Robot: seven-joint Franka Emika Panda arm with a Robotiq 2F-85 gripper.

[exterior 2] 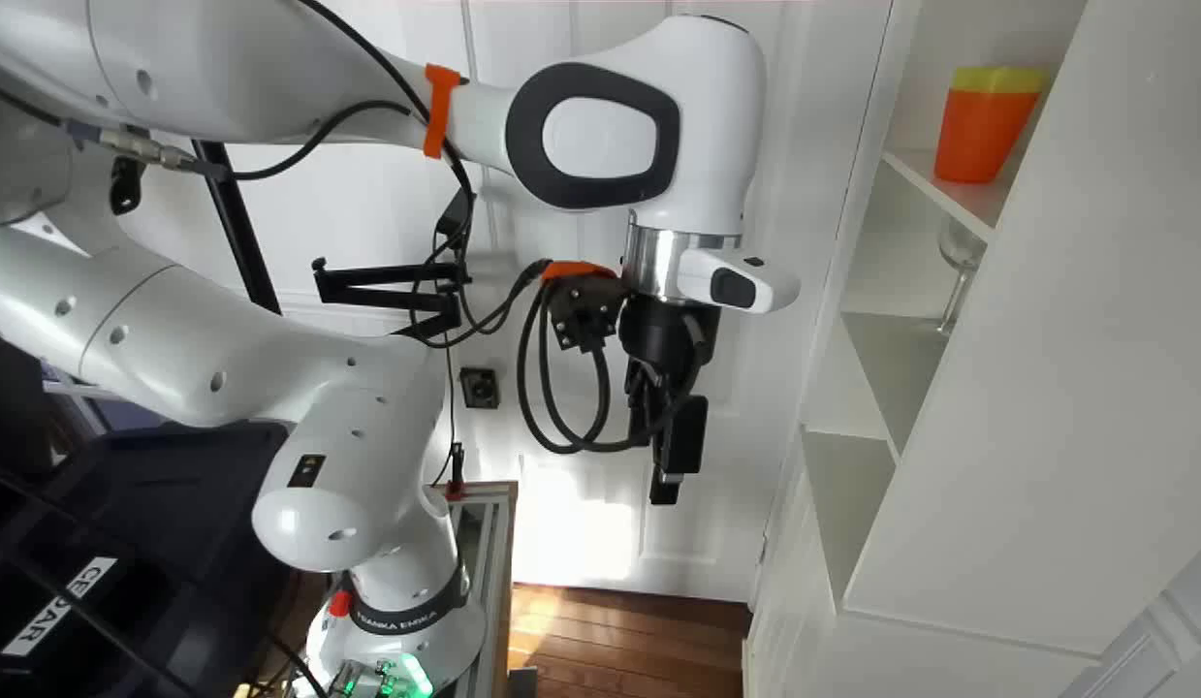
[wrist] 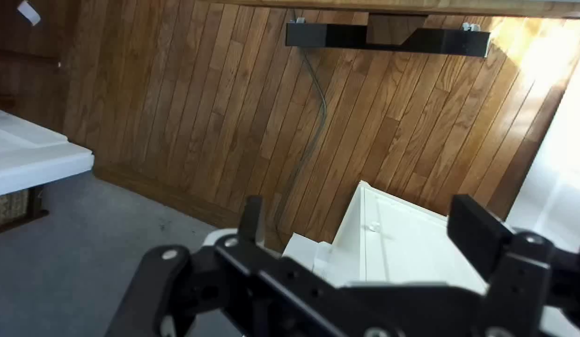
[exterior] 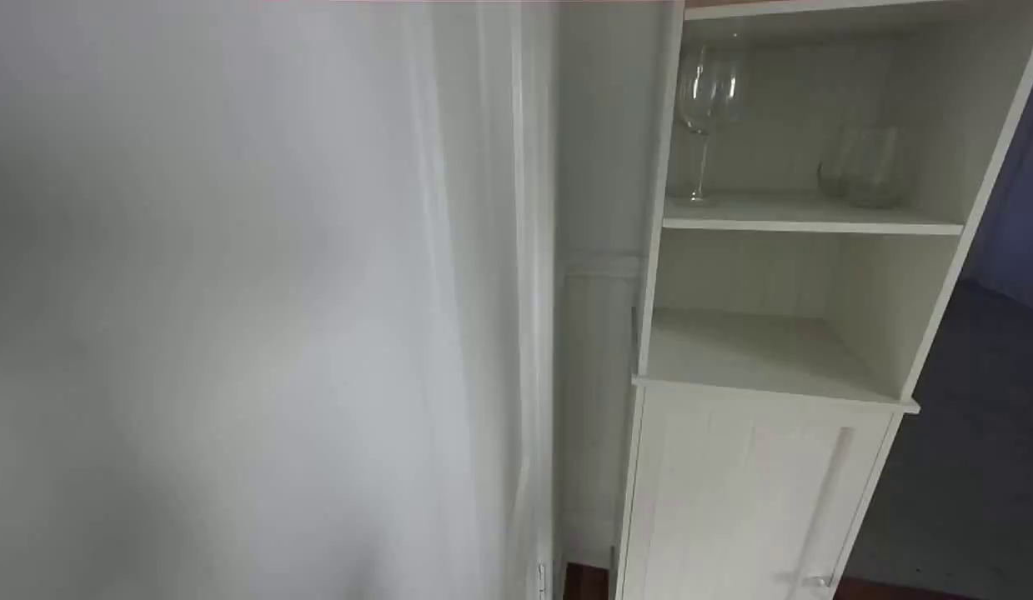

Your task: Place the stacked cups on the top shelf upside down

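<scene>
The stacked cups (exterior 2: 988,126) stand upright on the top shelf (exterior 2: 949,184) in an exterior view, orange below with a yellow rim on top. How many are nested cannot be told. My gripper (exterior 2: 670,465) hangs pointing down, left of the cabinet and well below the cups, apart from both. In the wrist view the gripper (wrist: 358,201) is open, its two dark fingers wide apart with nothing held between them. Below it show the wooden floor and the cabinet's lower door (wrist: 411,243). The cups are out of the wrist view.
A wine glass (exterior: 708,92) and tumblers (exterior: 875,171) stand on the shelf under the top one. The cabinet's side panel (exterior 2: 1075,339) rises at the right. Behind the arm is a white door (exterior 2: 581,543). A dark bin (exterior 2: 173,485) sits beside the robot base.
</scene>
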